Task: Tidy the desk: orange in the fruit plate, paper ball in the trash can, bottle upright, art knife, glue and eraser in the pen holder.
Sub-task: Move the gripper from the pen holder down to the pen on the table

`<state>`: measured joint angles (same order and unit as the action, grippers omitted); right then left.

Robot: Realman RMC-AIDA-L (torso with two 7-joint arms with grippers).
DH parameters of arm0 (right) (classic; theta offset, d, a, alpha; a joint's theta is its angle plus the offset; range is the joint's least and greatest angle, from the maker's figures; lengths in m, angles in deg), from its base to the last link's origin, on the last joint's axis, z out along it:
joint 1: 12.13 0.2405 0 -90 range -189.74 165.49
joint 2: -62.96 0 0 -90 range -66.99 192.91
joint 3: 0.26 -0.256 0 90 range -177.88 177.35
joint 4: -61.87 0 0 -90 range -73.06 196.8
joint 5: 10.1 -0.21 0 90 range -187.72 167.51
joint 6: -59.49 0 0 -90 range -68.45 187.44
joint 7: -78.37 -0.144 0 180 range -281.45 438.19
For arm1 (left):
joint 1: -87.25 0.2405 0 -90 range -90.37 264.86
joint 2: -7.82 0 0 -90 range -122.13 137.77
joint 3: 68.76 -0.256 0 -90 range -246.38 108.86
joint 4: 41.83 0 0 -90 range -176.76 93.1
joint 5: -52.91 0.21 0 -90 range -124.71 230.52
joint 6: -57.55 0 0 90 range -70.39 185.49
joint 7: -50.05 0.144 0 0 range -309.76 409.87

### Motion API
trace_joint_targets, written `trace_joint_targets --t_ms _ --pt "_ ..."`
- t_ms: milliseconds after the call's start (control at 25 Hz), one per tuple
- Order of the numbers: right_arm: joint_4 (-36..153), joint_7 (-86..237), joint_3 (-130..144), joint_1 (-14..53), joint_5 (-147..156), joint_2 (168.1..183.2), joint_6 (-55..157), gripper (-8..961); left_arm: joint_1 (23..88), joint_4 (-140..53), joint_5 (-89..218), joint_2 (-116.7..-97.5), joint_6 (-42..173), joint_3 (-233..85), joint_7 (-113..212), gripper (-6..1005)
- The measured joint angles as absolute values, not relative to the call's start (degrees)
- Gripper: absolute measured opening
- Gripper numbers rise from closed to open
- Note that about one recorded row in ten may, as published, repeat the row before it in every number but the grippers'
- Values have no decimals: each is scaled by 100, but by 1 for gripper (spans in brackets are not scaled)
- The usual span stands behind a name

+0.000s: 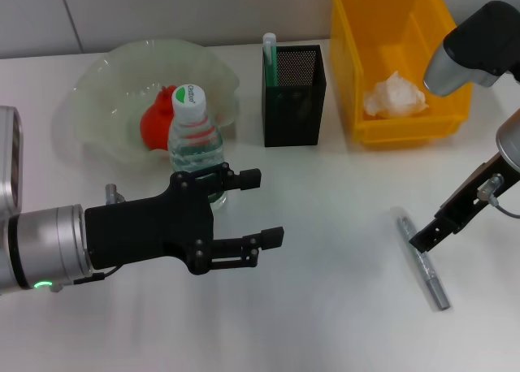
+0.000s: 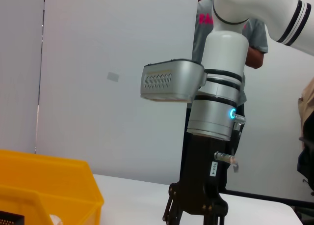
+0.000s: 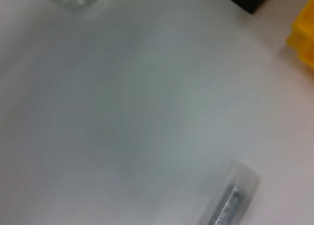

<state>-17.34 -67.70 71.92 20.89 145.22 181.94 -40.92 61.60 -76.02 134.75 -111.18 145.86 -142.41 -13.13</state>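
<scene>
While the left gripper [image 1: 252,209] hangs released just near of the upright bottle [image 1: 195,140], head view shows the right gripper [image 1: 426,239] over the art knife [image 1: 422,261], long axis near-far; right arm nearer, gripper open. Left wrist: trash can [image 2: 49,185]. Right wrist: art knife [image 3: 228,205] on the table.

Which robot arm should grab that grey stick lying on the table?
Probably the right one. The right gripper hangs right over the art knife, while the left gripper is open, far off beside the upright bottle.

art knife [image 3: 228,205] on white desk [image 3: 137,107], yellow trash can [image 3: 303,38]
</scene>
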Motion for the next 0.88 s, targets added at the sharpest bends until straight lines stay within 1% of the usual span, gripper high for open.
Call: trace_joint_targets --t_ms 880 --pt "-1503 -6737 7189 2190 14647 18203 -3865 812 6156 -7602 13464 -11118 14607 -14241 -1314 813"
